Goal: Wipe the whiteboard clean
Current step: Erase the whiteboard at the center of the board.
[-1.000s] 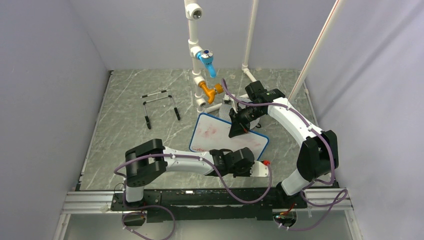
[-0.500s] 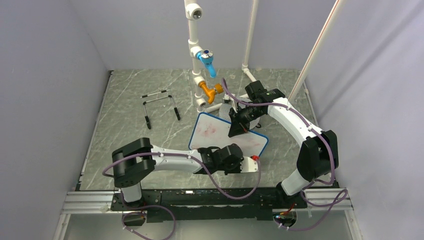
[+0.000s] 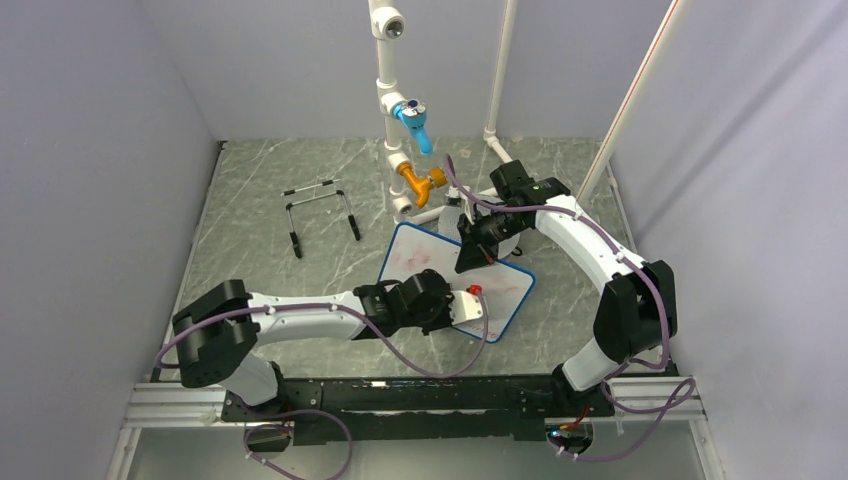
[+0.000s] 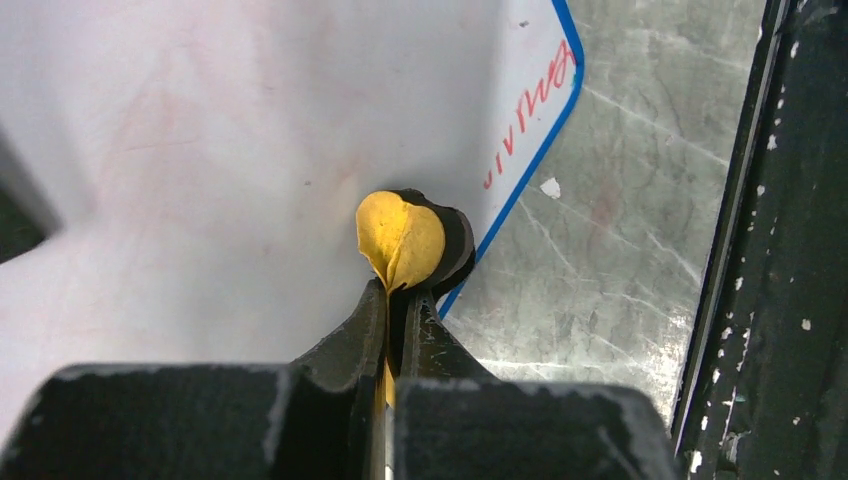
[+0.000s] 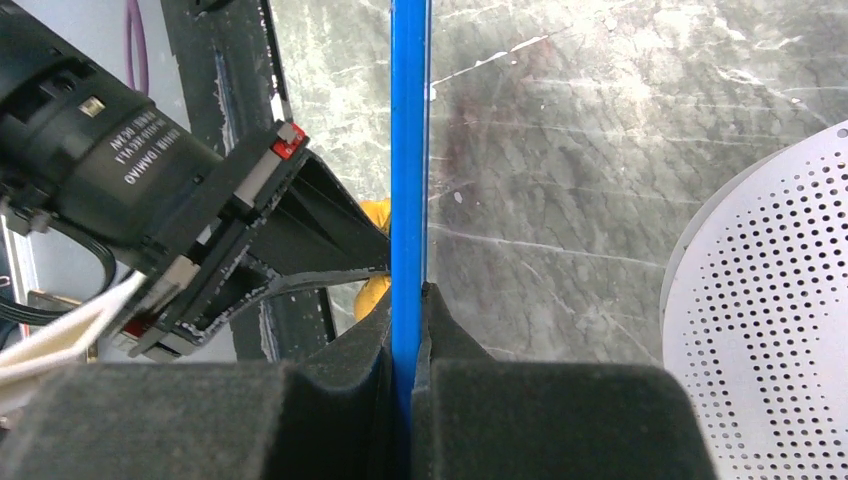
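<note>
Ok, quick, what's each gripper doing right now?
Left gripper: closed, holding a yellow pad.
Right gripper: closed on the whiteboard, jaws clamping its blue edge.

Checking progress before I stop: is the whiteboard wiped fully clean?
No, red marker strokes show on the whiteboard near one corner.

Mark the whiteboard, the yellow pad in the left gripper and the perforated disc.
whiteboard (image 4: 200, 130), left wrist view, bare white face.
yellow pad (image 4: 400, 240), left wrist view, its rounded front.
perforated disc (image 5: 770, 300), right wrist view, holed grey surface.
</note>
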Robot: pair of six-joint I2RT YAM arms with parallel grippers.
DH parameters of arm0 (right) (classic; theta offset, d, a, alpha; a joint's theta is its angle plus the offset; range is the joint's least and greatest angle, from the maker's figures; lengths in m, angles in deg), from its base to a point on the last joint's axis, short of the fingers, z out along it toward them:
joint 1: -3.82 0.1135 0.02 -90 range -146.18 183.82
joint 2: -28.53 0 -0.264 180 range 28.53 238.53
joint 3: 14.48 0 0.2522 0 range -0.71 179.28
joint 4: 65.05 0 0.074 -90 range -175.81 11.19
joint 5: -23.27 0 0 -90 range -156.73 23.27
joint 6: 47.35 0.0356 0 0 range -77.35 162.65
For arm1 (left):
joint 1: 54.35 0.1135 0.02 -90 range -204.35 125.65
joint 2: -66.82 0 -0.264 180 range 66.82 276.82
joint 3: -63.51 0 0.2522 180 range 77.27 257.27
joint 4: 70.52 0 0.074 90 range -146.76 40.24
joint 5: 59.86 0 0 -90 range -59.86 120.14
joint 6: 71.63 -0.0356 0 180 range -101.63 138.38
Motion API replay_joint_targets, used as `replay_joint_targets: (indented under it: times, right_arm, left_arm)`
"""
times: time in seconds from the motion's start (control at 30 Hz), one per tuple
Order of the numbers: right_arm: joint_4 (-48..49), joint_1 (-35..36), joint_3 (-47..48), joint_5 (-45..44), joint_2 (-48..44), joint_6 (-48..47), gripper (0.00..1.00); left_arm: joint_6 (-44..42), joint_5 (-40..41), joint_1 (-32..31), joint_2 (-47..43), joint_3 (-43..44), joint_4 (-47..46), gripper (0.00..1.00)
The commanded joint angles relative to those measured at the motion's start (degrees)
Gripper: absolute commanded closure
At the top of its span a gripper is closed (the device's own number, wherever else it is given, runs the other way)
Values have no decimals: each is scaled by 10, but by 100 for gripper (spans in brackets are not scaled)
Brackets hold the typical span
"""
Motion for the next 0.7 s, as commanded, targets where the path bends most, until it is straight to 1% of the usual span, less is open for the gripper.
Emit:
replay_joint_targets:
  times: [0.0,0.1,0.2,0.4,0.5,0.6,0.67]
  right_arm:
    - [-42,16,-13,41,13,-21,100]
    - [-41,17,-13,41,13,-21,100]
    - [-41,17,-13,41,13,-21,100]
    - [-44,17,-12,42,15,-23,100]
    - [-44,17,-12,39,16,-23,100]
    - [-43,17,-13,37,16,-24,100]
    - [-44,18,-13,34,16,-26,100]
  left_arm:
    - [29,34,24,-37,2,-57,100]
    - [42,17,24,-36,17,-74,100]
    - [48,-1,24,-17,54,-87,100]
    - [60,-59,6,56,132,-117,100]
    - [52,-69,-13,89,160,-116,100]
    - [49,-75,-25,94,152,-125,100]
    - [54,-72,-25,82,126,-139,100]
